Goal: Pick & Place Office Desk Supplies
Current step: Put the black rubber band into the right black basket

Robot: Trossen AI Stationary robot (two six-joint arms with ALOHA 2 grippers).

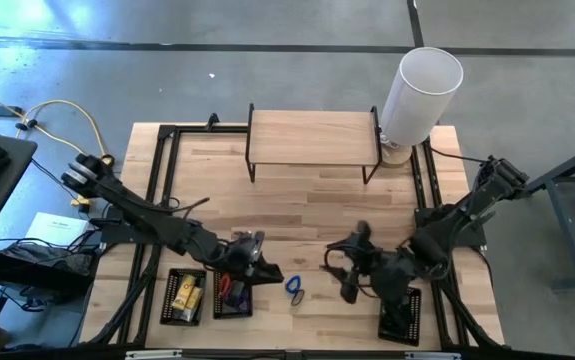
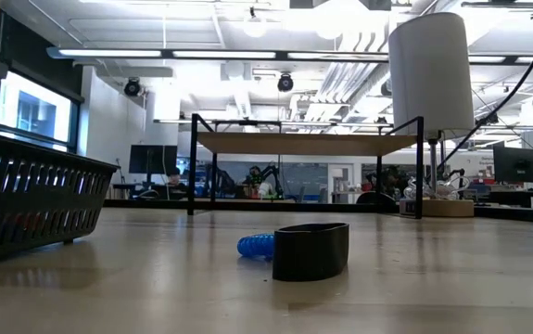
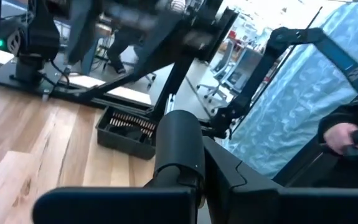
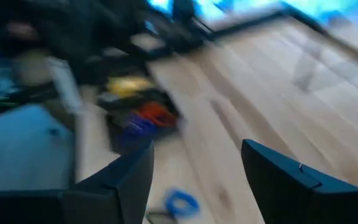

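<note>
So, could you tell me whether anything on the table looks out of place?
Yes: a blue loop lies loose on the bare wood, right of the mesh trays that hold the other supplies. The open right gripper hovers nearby.

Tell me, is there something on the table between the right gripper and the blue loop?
Nothing visible. Bare wood lies between the open right gripper and the blue loop, which lies loose beside the trays.

Blue loop; black mesh trays; white cylinder.
</note>
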